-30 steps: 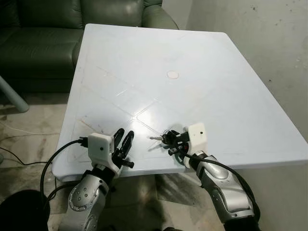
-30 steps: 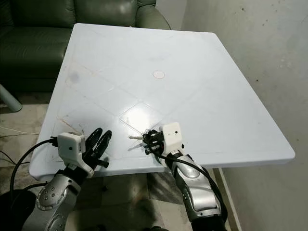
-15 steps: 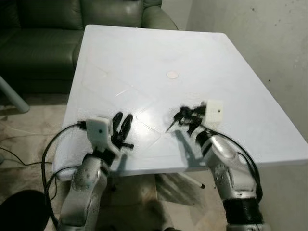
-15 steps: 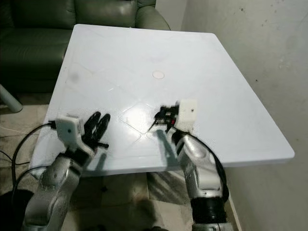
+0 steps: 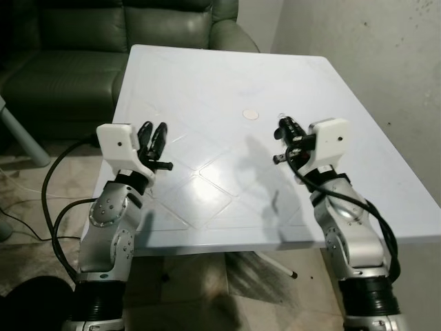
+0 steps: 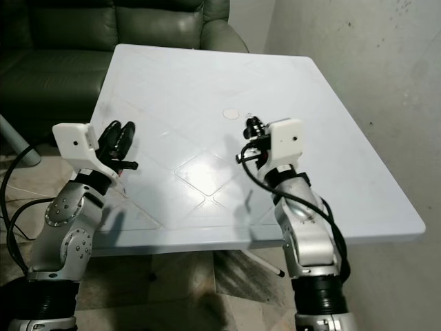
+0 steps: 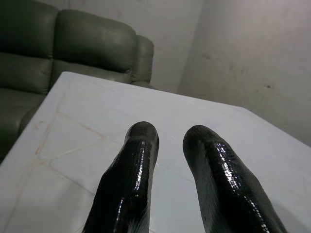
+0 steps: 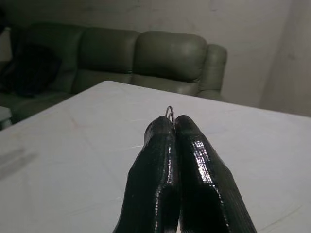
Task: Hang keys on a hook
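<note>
My right gripper (image 5: 284,125) is raised above the white table (image 5: 207,76), shut on the keys (image 6: 242,156), which hang as a small dark bunch under its fingers. In the right wrist view the silver key ring (image 8: 169,111) pokes up between the two pressed-together fingertips (image 8: 160,127). My left gripper (image 5: 153,129) is lifted over the table's left side. Its fingers (image 7: 141,141) stand slightly open with nothing between them.
A small round disc (image 5: 251,114) lies in the table's middle. A dark green sofa (image 5: 69,41) stands behind and left of the table, and a bare wall (image 5: 386,62) runs along the right. A black cable (image 5: 52,200) loops off my left arm.
Both arms have risen from the table's near edge. The right gripper has lifted the keys off the tabletop and carried them up and forward. The camera view has shifted slightly.
</note>
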